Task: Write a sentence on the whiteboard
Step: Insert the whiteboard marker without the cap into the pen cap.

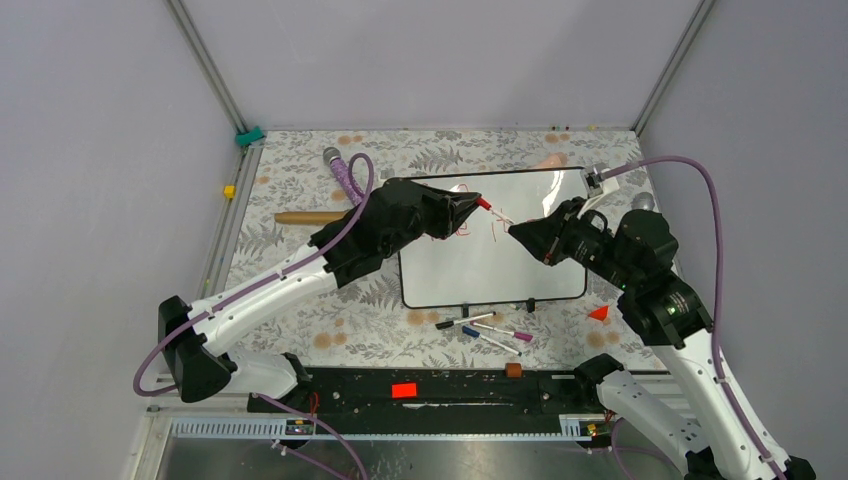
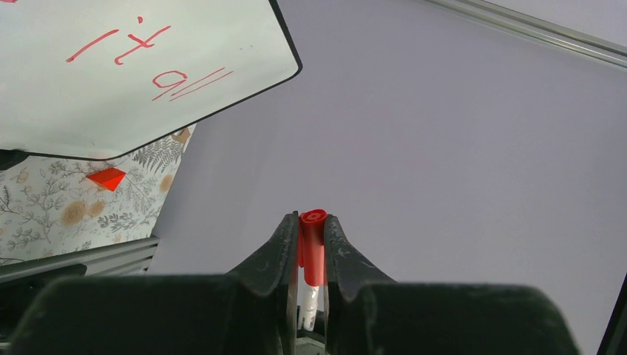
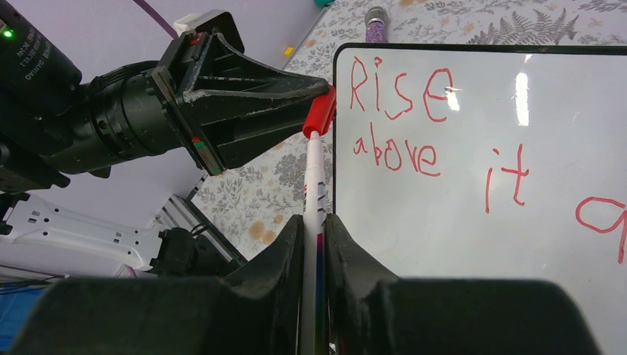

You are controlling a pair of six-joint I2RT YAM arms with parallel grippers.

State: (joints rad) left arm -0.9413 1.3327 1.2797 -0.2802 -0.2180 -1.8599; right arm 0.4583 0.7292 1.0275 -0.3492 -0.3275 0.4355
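In the top view, a table (image 1: 300,170) covered with a grey fern-and-flower print is enclosed by plain grey walls (image 1: 100,150) and aluminium posts (image 1: 205,65). The whiteboard (image 1: 490,275) lies flat at the table's middle, with loose markers (image 1: 487,328) just beside its near rim and a red triangle (image 1: 598,313) near its right corner. Above the board, the left gripper (image 1: 478,203) and right gripper (image 1: 514,231) are set nearly tip to tip. In the left wrist view, the left jaws are seen clamped on a red cap (image 2: 313,244), and of the sentence (image 2: 143,42) the words "it all" can be read. In the right wrist view, the right jaws are pressed on a white marker (image 3: 313,170) whose far end meets that cap. "Rise above it" is legible in red, while the print on the barrel is too small to be read.
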